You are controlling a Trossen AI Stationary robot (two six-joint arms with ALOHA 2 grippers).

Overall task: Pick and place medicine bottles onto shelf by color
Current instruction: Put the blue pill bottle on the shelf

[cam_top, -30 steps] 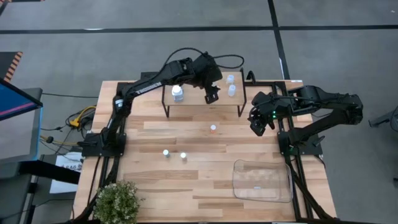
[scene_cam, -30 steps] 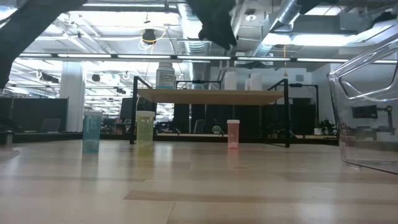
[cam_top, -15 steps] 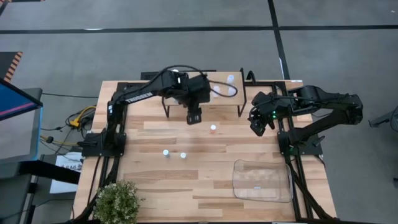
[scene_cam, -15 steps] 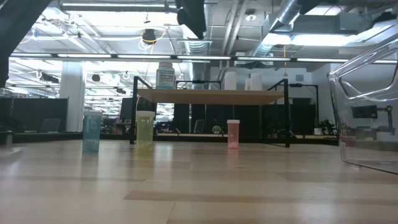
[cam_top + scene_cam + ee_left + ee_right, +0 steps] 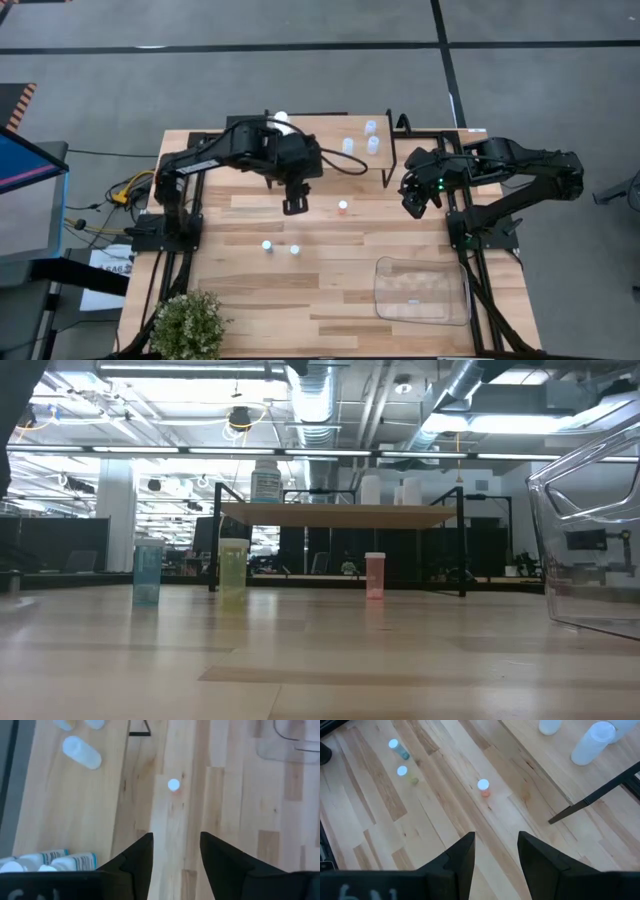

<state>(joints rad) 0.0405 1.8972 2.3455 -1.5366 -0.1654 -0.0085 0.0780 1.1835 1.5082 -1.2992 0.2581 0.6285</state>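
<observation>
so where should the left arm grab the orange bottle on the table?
Probably from straight above, fingers closing across the body just under the cap. The orange bottle stands upright and alone on the tabletop, with free space all round. The left gripper is open beside it. The right gripper waits off to the side.

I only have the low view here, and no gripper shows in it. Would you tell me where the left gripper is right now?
Observer: From above, the left gripper hangs over the table, just off the shelf on the side toward the loose bottles. It is to the left of the red-orange bottle.
Operator: Thank you. Is it carrying anything?
Observer: No. Its wrist view shows the fingers apart, with only bare tabletop between them.
Operator: And the right gripper?
Observer: The right gripper waits off the shelf's right end, open and empty.
</observation>
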